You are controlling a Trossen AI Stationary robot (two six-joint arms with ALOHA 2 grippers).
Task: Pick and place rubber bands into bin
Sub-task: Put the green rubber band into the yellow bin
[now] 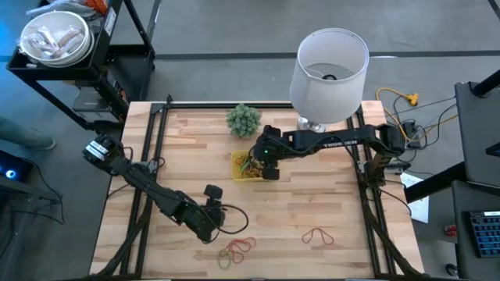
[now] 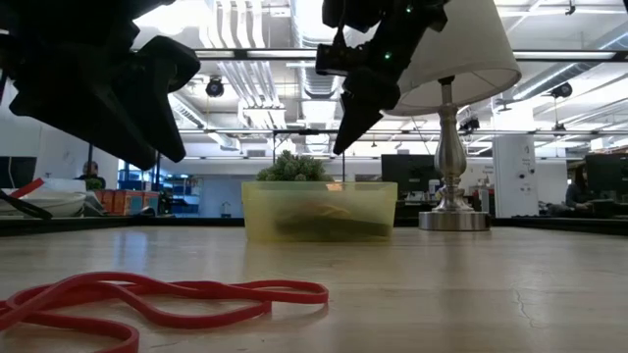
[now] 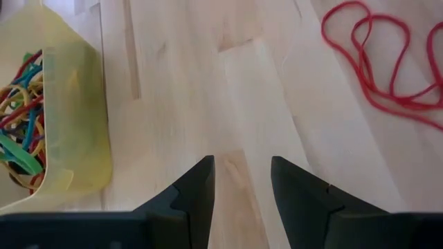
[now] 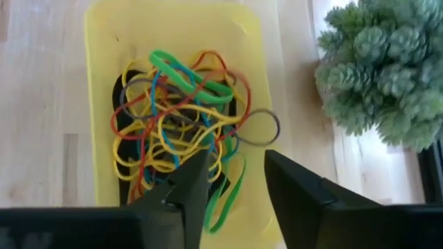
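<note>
Closest to the low camera is a red rubber band [image 2: 167,299], lying loose on the near part of the table [image 1: 312,203]. These are light, floppy and stretchy, so I'd pinch one strand where it humps up. More rubber bands [image 4: 180,131] sit tangled in the bin [image 4: 104,41] mid-table. My right gripper [image 4: 235,187] hovers over it, fingers parted, empty. My left gripper [image 3: 242,183] hangs open near the red ones, touching nothing.

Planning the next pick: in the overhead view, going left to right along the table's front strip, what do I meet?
Left gripper, open over bare wood → tangle of red and green rubber bands → lone red rubber band. The yellow bin sits farther back, under the right gripper.
</note>
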